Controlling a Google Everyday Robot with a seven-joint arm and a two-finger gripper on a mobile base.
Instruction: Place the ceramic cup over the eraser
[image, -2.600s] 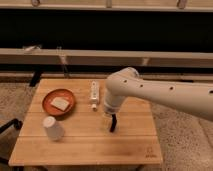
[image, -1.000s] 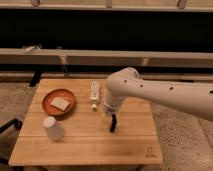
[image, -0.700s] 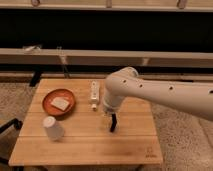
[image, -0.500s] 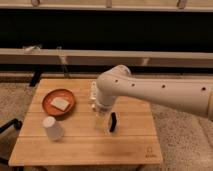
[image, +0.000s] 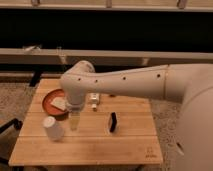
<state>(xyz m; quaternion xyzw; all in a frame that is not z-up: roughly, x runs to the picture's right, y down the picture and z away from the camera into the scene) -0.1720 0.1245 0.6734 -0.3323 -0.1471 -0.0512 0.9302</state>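
Camera view: we noted the gripper (image: 75, 120) had swung left off the eraser (image: 113, 121), which now stood exposed near the middle of the table (image: 125, 148). Gripper hung high just right of the cup (image: 52, 128); open or closed, we could not tell. Cup sat ungrasped near the front-left edge, just below the plate (image: 47, 102). We judged the reach for the cup had begun.

cup (image: 52, 128): near left on the table (image: 100, 147)
gripper (image: 74, 121): just right of the cup
eraser (image: 113, 122): right of the gripper, mid-table
plate (image: 47, 101): behind the cup, far left
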